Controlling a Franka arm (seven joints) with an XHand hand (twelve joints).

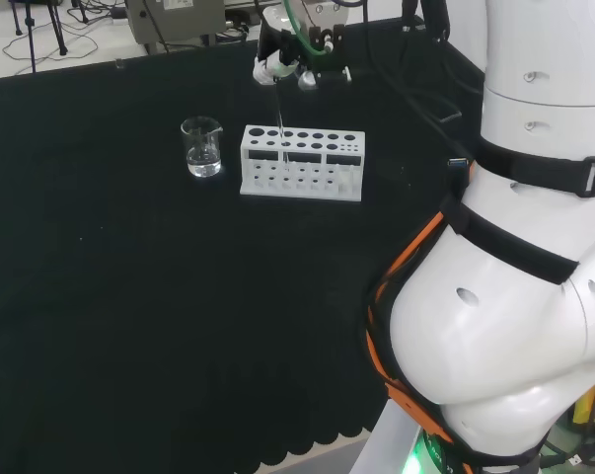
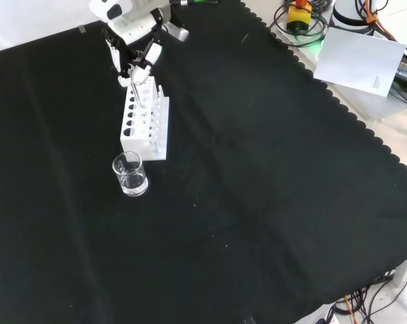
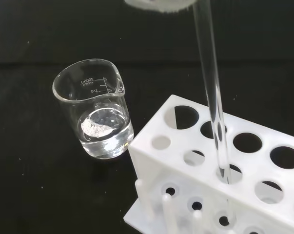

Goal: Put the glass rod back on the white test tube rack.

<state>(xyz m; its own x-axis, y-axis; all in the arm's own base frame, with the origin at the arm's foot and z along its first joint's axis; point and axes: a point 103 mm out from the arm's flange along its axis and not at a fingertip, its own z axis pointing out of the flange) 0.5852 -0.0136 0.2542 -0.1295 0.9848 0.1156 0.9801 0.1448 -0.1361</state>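
Black cloth [image 1: 129, 296] | beaker [image 3: 94, 115]: some liquid | rack [image 3: 210, 170]: glass rod [image 3: 212, 97] in hole | robot hand [image 1: 287, 59] pinching rod

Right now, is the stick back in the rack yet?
Almost. The glass rod already pokes down through a hole in the white rack, next to the beaker. The robot hand is above the rack, holding the rod's top. What's left: let go and pull away.

I see print on the small clear glass beaker [image 3: 94, 117] in the wrist view: graduation marks on its wall, numbers reading 200 ml and 150. I can read nothing on the white paper sheet [image 2: 362, 59].
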